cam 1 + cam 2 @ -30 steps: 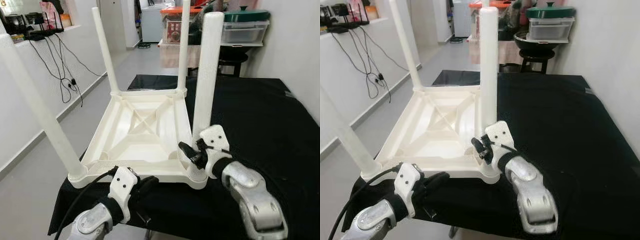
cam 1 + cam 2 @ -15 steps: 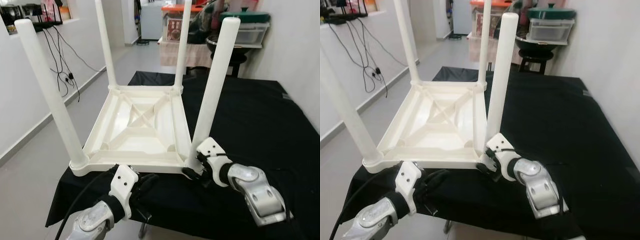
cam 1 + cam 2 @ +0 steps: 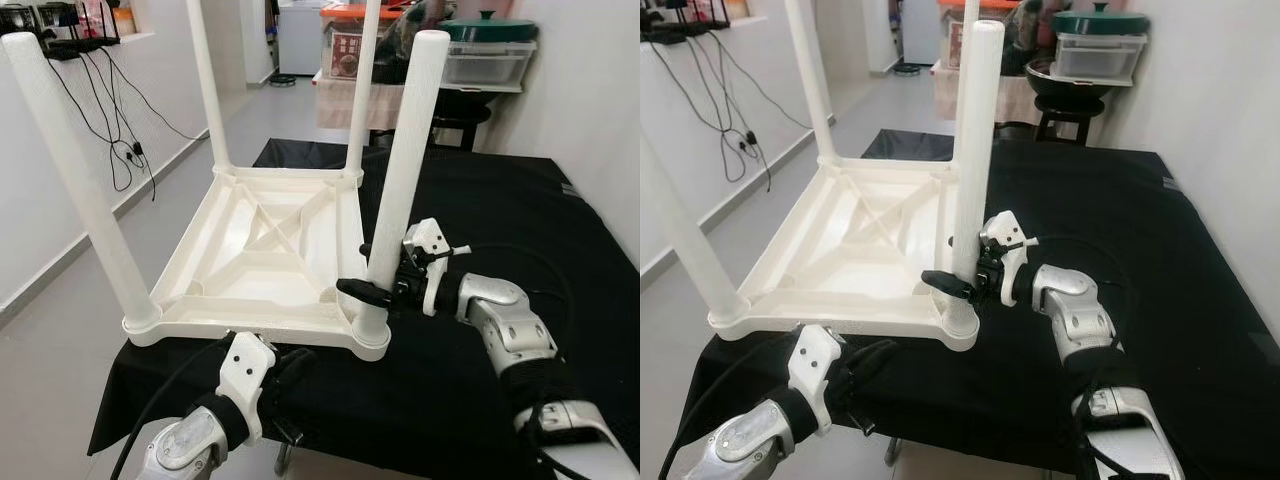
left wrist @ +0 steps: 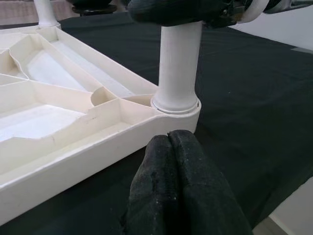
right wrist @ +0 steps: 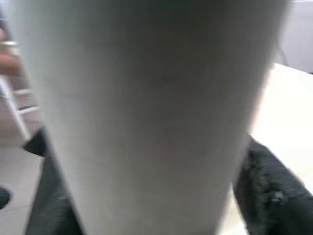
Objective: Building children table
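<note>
While cables [image 3: 115, 130] dangle upper left, the upturned children table [image 3: 265, 255] sits centre on the black surface [image 3: 520, 230]; left hand [image 3: 290, 365] is clenched below, right hand [image 3: 375, 290] grasps the near leg [image 3: 400, 170], bins [image 3: 490, 55] upper right.

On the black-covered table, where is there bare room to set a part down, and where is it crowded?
Free: the black cloth between the upturned white table and the wall, beyond the right arm. Crowded: the near corner, where the right gripper wraps the near leg and the left gripper sits at the cloth's front edge.
</note>
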### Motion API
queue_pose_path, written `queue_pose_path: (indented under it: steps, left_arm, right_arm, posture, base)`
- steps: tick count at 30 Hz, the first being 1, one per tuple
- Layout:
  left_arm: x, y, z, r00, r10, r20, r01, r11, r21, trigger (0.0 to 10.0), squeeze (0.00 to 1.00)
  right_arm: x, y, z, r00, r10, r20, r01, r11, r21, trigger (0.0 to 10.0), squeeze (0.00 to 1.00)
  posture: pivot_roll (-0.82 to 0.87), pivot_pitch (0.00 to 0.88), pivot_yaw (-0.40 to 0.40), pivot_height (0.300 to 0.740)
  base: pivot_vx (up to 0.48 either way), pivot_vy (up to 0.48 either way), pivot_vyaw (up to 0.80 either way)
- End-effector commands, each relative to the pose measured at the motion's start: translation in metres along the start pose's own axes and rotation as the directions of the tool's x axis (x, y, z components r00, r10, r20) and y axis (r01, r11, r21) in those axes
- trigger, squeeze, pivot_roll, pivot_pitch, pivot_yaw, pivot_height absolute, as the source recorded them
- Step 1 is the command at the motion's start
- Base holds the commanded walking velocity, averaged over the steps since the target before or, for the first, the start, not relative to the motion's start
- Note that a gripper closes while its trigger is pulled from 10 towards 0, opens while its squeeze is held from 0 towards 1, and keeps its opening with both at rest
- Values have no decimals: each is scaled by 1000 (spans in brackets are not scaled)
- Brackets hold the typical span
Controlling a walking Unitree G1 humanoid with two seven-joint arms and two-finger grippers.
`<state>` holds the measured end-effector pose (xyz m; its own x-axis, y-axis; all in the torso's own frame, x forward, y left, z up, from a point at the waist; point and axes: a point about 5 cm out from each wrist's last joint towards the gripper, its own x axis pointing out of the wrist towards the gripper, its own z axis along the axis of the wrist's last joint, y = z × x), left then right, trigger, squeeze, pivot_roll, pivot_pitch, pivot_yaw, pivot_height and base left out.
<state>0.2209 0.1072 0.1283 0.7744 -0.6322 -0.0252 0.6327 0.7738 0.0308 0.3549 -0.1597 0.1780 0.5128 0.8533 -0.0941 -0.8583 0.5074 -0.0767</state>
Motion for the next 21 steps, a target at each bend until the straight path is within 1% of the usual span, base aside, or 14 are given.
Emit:
queue_pose_path:
  steps: [1,3,5,9,10,13,14,15,16,19,20,21]
  left_arm:
    - [-4,-2,-1,1000,-4,-21,4,1000,4,10000,0]
    - [-4,-2,-1,1000,-4,-21,4,1000,4,10000,0]
    - [-6,-3,0,1000,-4,-25,4,1000,1,10000,0]
    - [-7,-4,0,1000,-4,-26,4,1000,-1,10000,0]
    - [-7,-4,0,1000,-5,-28,5,1000,-3,10000,0]
    - [-7,-4,0,1000,-5,-28,5,1000,-3,10000,0]
    - [-7,-4,0,1000,-7,-29,7,1000,-6,10000,0]
    - [-7,-4,0,1000,-7,-29,7,1000,-6,10000,0]
    - [-7,-4,0,1000,-10,-29,9,1000,-9,10000,0]
    - [-7,-4,0,1000,-10,-29,9,1000,-9,10000,0]
    - [-6,-4,0,999,-12,-30,12,1000,-13,10000,0]
    - [-6,-3,-1,999,-15,-30,15,1000,-15,10000,0]
  right_arm:
    - [5,-1,3,999,38,9,-38,999,-2,0,0]
    - [5,-1,3,999,38,9,-38,999,-2,0,0]
    - [1,-5,1,998,68,6,-68,998,6,0,0]
    - [0,-6,1,997,76,5,-76,997,9,0,0]
    - [-4,-8,-1,997,76,9,-76,997,10,0,0]
    - [-4,-8,-1,997,76,9,-76,997,10,0,0]
    - [-9,-7,-4,998,69,1,-69,998,-3,0,0]
    - [-9,-7,-4,998,69,1,-69,998,-3,0,0]
    - [-14,-6,-6,998,57,-5,-57,998,-28,0,0]
    - [-14,-6,-6,998,57,-5,-57,998,-28,0,0]
    - [-20,-2,-6,1000,21,-8,-21,998,-53,0,0]
    - [-16,9,-7,981,-196,-3,196,980,-32,0,0]
  posture:
    - [62,0,-56,740]
    - [62,0,-56,740]
    - [62,0,-56,740]
    - [62,0,-56,740]
    - [48,0,-45,740]
    - [48,0,-45,740]
    - [44,0,-43,740]
    - [44,0,-43,740]
    - [39,0,-40,740]
    - [39,0,-40,740]
    - [16,0,-37,740]
    - [-3,0,-50,740]
  base:
    - [0,0,0]
    - [0,0,0]
    - [0,0,0]
    - [0,0,0]
    - [0,0,0]
    - [0,0,0]
    - [0,0,0]
    - [0,0,0]
    - [0,0,0]
    - [0,0,0]
    - [0,0,0]
    - [0,0,0]
